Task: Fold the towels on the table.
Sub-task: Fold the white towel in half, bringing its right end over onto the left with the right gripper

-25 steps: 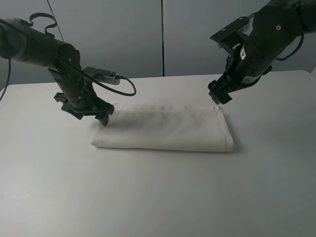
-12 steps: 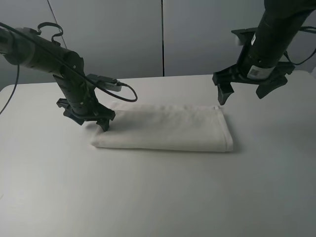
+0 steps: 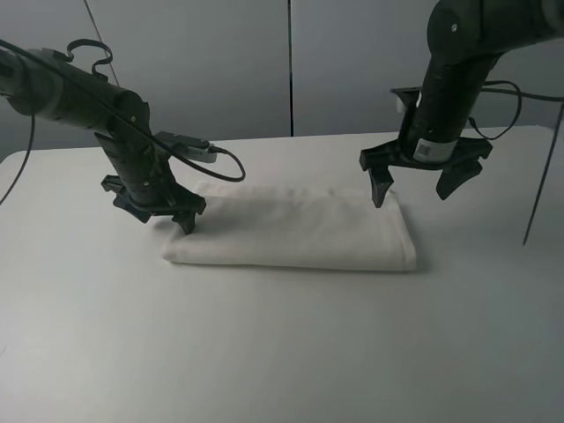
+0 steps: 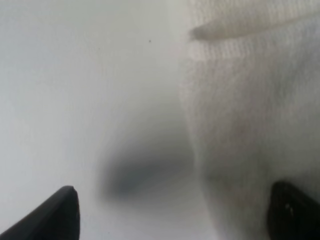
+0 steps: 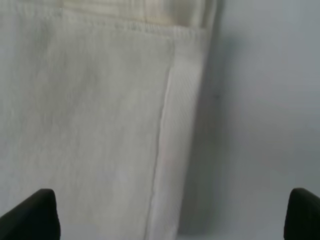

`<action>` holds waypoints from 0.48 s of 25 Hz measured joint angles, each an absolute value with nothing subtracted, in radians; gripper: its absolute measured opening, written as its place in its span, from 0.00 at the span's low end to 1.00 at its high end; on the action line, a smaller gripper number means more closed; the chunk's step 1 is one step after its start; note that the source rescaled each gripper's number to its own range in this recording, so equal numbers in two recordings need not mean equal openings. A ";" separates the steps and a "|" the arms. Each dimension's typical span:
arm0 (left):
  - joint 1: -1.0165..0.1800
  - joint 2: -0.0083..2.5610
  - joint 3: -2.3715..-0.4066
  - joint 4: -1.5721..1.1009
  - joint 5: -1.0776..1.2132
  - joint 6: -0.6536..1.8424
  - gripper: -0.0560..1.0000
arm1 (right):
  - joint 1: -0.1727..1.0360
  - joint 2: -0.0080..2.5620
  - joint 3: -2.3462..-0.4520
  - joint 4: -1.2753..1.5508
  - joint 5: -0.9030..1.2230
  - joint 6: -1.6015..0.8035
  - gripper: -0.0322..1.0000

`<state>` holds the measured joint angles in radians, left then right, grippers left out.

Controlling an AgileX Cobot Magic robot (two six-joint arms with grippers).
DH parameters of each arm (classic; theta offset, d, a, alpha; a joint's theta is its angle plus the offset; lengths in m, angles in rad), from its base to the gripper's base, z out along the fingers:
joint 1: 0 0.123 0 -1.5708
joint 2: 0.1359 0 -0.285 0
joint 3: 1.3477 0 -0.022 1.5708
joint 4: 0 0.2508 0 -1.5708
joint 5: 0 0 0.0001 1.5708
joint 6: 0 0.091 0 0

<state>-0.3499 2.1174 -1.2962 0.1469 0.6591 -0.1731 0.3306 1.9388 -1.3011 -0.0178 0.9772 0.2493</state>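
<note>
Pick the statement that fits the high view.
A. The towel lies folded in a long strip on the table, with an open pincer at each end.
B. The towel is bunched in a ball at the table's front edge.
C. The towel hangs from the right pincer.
A: the towel lies flat on the table as a folded strip, with the left pincer and right pincer open at its ends.

Grey wall panels (image 3: 203,62) at the back, dark vertical seam (image 3: 290,70) between them
</note>
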 joint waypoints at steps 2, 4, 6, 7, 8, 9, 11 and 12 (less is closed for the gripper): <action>-0.350 2.117 -1.296 0.147 0.659 -0.169 0.97 | 0.331 1.967 -1.306 -0.011 0.955 0.249 0.97; -0.350 2.117 -1.296 0.147 0.659 -0.167 0.97 | 0.331 1.998 -1.306 -0.011 0.931 0.249 0.97; -0.350 2.117 -1.296 0.147 0.659 -0.163 0.97 | 0.331 2.020 -1.308 -0.011 0.913 0.249 0.97; -0.350 2.117 -1.296 0.147 0.659 -0.161 0.97 | 0.331 2.030 -1.308 -0.011 0.907 0.249 0.97; -0.350 2.117 -1.296 0.147 0.659 -0.161 0.97 | 0.331 2.037 -1.308 -0.011 0.897 0.249 0.97; -0.350 2.117 -1.296 0.147 0.659 -0.161 0.97 | 0.331 2.040 -1.308 -0.011 0.893 0.249 0.97; -0.350 2.117 -1.298 0.147 0.659 -0.161 0.97 | 0.331 2.053 -1.308 -0.011 0.884 0.249 0.97; -0.350 2.117 -1.298 0.147 0.659 -0.159 0.97 | 0.331 2.057 -1.308 -0.011 0.879 0.248 0.97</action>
